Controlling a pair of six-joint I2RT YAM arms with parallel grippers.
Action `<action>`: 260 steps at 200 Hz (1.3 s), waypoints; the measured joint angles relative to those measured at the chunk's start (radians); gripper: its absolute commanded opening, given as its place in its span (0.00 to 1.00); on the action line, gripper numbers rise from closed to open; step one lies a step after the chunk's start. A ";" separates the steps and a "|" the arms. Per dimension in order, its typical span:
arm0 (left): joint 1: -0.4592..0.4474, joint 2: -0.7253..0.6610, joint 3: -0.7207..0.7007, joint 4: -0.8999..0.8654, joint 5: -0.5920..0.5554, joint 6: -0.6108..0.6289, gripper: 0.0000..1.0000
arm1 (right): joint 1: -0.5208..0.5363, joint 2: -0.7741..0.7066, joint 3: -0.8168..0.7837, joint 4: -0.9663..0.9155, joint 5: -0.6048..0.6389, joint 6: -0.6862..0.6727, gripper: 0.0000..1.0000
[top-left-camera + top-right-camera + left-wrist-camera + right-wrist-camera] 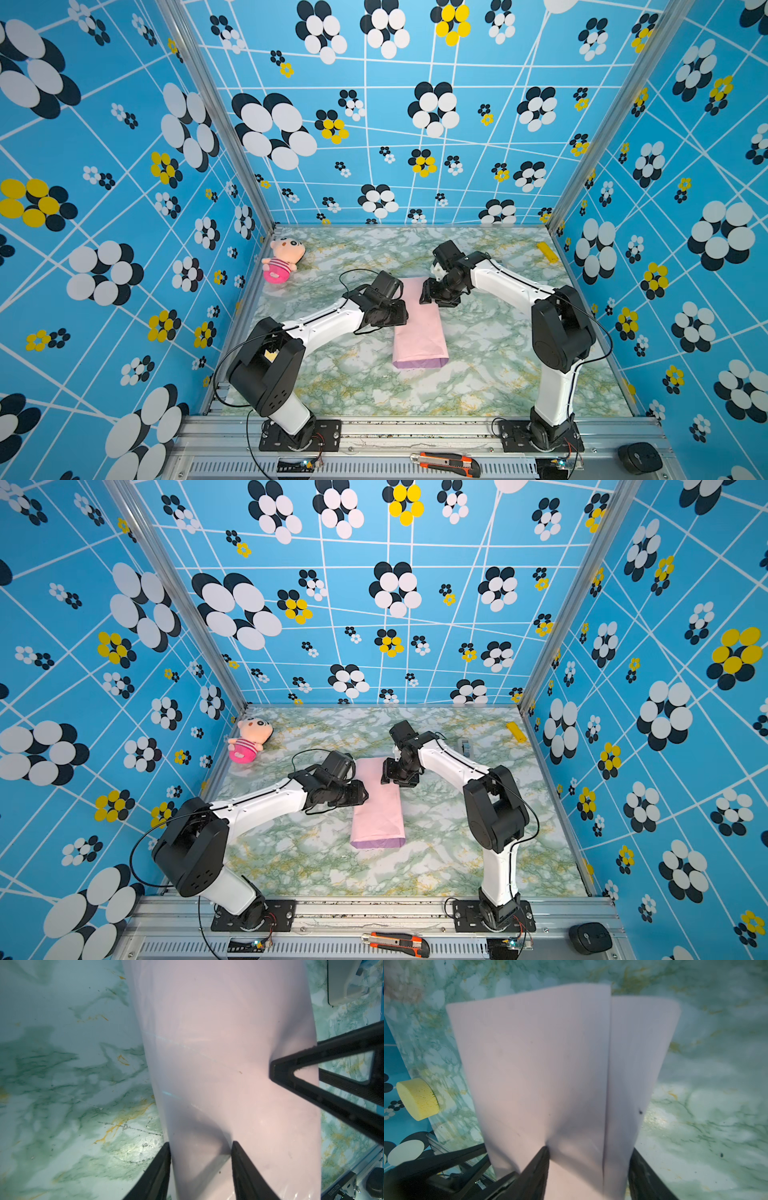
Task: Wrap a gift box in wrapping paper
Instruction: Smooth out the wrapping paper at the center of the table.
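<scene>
The wrapping paper (419,332) (378,816) lies mid-table, folded into a long packet with its pale pink face up and a lilac strip at the near end. The gift box is hidden. My left gripper (401,316) (200,1147) is open at the packet's left edge, one fingertip beside the edge and one denting the top. At the packet's far right edge my right gripper (426,293) (589,1151) is open, one fingertip pressing on the pink top and one outside the edge. An overlap seam (609,1064) runs along the packet.
A pink-striped plush doll (282,259) lies at the back left. A yellow block (547,251) sits by the right wall, and a grey tape dispenser (466,746) stands behind the right arm. An orange utility knife (446,462) rests on the front rail.
</scene>
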 measured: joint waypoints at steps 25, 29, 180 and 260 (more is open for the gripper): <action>0.000 0.000 0.000 0.000 -0.001 0.001 0.48 | -0.014 0.019 0.032 -0.003 0.017 -0.015 0.51; 0.000 0.000 0.000 0.000 -0.002 0.001 0.48 | -0.016 0.023 0.037 -0.003 0.018 -0.015 0.52; -0.005 0.000 0.000 0.000 -0.010 0.011 0.47 | -0.056 0.062 0.130 -0.006 0.008 -0.018 0.44; -0.005 0.006 0.008 -0.003 -0.010 0.012 0.47 | -0.045 0.093 0.166 -0.053 0.100 -0.013 0.20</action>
